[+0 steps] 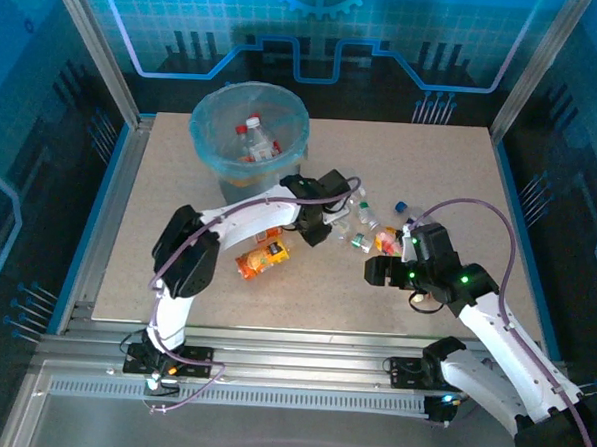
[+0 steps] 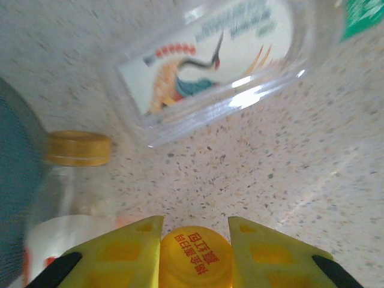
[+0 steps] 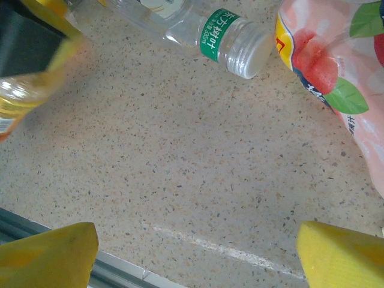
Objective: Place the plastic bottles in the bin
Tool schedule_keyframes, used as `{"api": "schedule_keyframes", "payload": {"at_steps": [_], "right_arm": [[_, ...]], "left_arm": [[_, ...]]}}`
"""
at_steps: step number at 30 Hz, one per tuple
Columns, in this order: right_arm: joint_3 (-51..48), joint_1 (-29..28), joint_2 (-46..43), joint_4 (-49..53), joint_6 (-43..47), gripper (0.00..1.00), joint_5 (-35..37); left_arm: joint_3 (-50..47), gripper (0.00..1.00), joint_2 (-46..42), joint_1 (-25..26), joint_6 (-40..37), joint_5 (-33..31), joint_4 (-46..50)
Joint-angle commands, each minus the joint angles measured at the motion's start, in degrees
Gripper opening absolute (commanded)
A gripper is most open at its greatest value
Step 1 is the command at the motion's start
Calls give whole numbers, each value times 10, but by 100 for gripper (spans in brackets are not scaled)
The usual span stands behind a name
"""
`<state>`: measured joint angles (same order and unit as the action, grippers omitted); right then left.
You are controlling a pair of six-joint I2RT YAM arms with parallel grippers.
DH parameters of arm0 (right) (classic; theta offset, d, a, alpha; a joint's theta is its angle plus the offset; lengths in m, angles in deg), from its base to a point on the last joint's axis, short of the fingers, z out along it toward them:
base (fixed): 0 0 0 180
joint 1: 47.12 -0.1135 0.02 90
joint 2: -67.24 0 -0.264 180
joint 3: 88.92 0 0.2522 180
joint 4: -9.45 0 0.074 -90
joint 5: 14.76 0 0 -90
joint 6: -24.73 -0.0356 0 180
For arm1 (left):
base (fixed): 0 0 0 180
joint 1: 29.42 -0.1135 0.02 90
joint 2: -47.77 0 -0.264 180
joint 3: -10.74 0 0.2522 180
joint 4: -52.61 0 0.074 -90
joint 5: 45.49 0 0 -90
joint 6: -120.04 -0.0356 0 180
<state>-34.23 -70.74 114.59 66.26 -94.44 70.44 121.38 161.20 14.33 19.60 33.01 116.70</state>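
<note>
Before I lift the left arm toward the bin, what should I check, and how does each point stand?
1. Grip: ok, the left gripper is shut on the yellow cap, a finger on each side.
2. Bottle body below the cap: cannot tell, it is hidden.
3. Neighbours clear of the lift: cannot tell, a second bottle lies close beside it.
4. Bin: ok, open, a few bottles inside and room left.
5. Other arm: ok, the right gripper is open and empty.
</note>
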Motion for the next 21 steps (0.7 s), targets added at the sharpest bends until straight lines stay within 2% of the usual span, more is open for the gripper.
{"api": "schedule_keyframes", "payload": {"at_steps": [1,13,18,21], "right_arm": [[35,-7,-8,19,0,87,5],[159,-14,-19,25,19,85,4],[186,-20,-6,19,17,84,3],[196,-29,5,10,13,84,3]], "left_arm": [[43,0,-65,-2,12,27,19],[134,0,-214,-2,44,115,-67],[182,0,-243,-7,54,120,-127],[217,0,-243,-21,51,99,-160]]}}
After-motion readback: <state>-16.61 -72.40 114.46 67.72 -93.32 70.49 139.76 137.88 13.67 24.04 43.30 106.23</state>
